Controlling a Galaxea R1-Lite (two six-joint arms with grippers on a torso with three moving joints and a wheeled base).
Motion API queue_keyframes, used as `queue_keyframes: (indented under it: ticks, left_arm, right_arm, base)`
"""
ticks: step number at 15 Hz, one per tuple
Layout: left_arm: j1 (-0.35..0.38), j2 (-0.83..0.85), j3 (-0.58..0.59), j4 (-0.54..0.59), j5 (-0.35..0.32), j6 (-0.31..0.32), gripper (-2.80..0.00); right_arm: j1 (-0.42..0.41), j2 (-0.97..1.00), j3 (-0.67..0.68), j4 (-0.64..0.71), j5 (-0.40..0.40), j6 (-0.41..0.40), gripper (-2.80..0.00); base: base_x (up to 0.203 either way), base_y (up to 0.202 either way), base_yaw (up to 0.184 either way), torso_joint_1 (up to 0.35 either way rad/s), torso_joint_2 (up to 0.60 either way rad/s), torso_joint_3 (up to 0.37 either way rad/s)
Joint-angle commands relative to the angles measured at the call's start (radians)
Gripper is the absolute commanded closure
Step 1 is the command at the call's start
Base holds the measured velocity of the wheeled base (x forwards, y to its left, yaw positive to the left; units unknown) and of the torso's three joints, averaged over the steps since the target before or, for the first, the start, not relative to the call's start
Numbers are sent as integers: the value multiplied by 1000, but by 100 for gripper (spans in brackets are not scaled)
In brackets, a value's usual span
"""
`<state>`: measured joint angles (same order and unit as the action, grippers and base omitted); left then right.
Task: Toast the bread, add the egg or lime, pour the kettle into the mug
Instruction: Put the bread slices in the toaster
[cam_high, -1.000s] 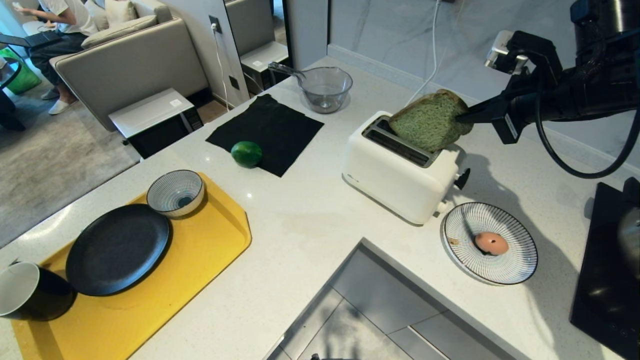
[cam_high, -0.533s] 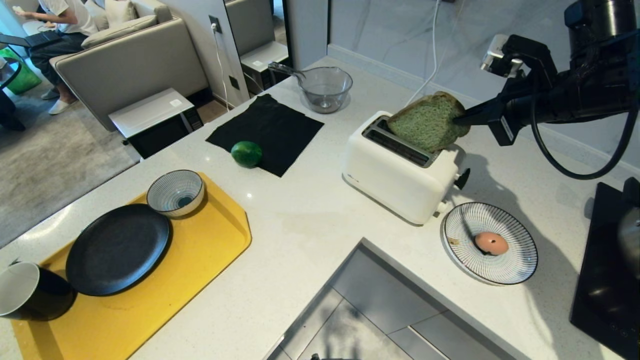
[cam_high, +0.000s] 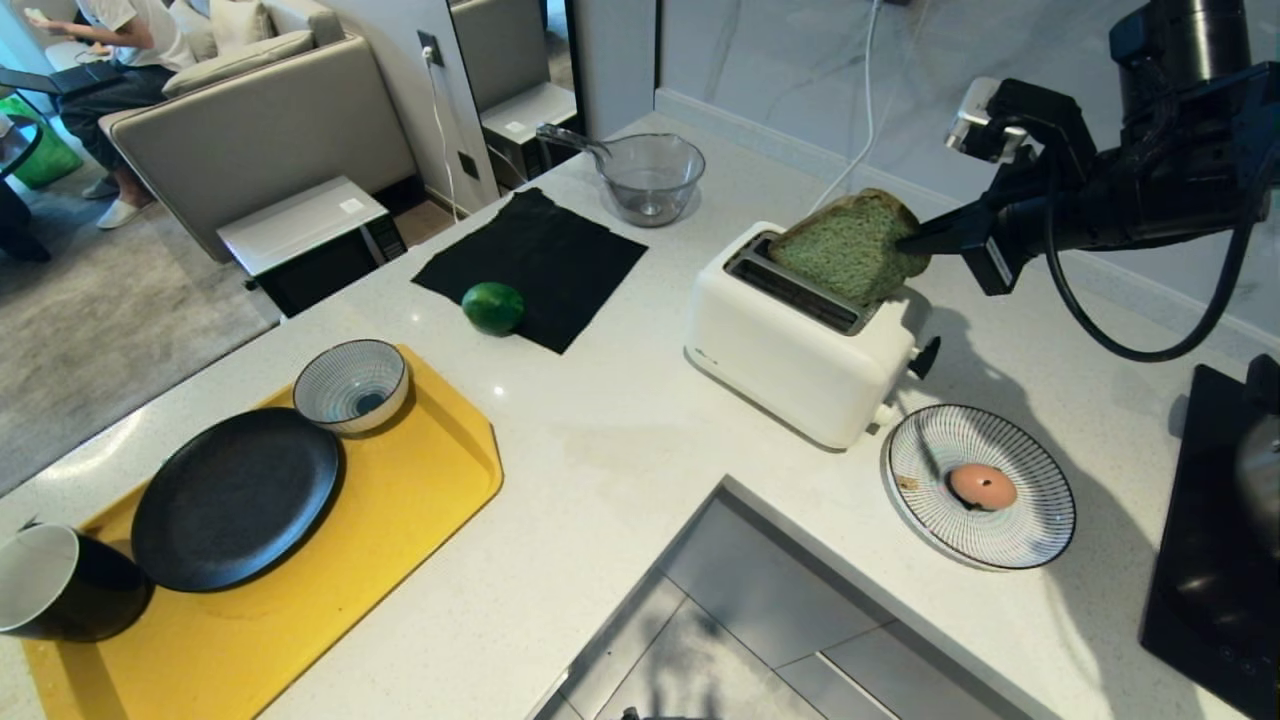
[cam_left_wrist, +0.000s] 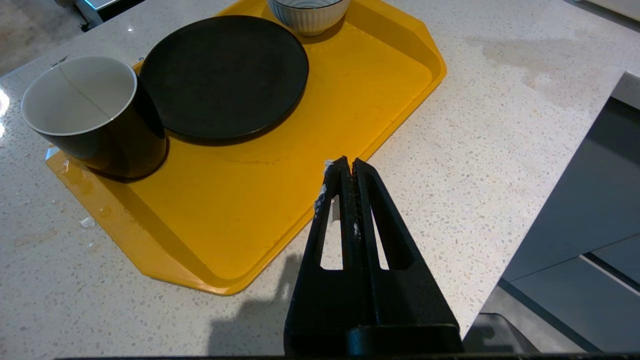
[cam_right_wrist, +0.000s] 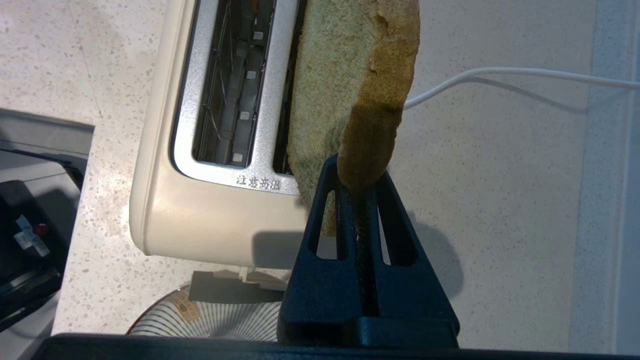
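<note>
My right gripper (cam_high: 912, 240) is shut on the crust edge of the pale green bread (cam_high: 848, 248). It holds the slice tilted over the white toaster (cam_high: 790, 370). In the right wrist view the bread (cam_right_wrist: 345, 75) stands above the right gripper (cam_right_wrist: 357, 172), its lower edge at the mouth of one toaster (cam_right_wrist: 200, 215) slot. The egg (cam_high: 982, 486) lies on a striped plate (cam_high: 1040, 520). The lime (cam_high: 493, 307) rests at the edge of a black cloth. The mug (cam_left_wrist: 95, 125) stands on the yellow tray (cam_left_wrist: 240, 235), and my left gripper (cam_left_wrist: 348, 162) hovers shut and empty by that tray's edge. The kettle is out of view.
A black plate (cam_high: 235, 497) and a striped bowl (cam_high: 351, 385) share the tray. A glass bowl (cam_high: 650, 178) stands at the back. A black hob (cam_high: 1210, 560) lies at the right edge. The counter has a cut-out at the front (cam_high: 720, 600). A person sits far left.
My right gripper has moved a little left and down with the bread, bringing the slice lower over the toaster. The left arm has stayed still.
</note>
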<state>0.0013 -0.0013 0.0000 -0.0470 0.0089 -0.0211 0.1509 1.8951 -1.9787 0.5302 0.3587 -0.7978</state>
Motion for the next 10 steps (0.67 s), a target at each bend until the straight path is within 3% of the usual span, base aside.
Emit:
queue_keyframes:
  ticks: [1, 4, 5, 10]
  left_arm:
    - [0, -2, 17, -1, 0, 1, 0]
    - [0, -2, 17, -1, 0, 1, 0]
    - [0, -2, 17, -1, 0, 1, 0]
    - [0, -2, 17, -1, 0, 3, 0]
  right_arm:
    - [1, 10, -2, 2, -4, -4, 0]
    - [-1, 13, -2, 2, -6, -4, 0]
    - [0, 13, -2, 2, -6, -4, -280]
    - [1, 12, -2, -8, 3, -1, -280]
  base:
    - [0, 0, 0, 0, 0, 0]
    - [0, 0, 0, 0, 0, 0]
    - [0, 0, 0, 0, 0, 0]
    - [0, 0, 0, 0, 0, 0]
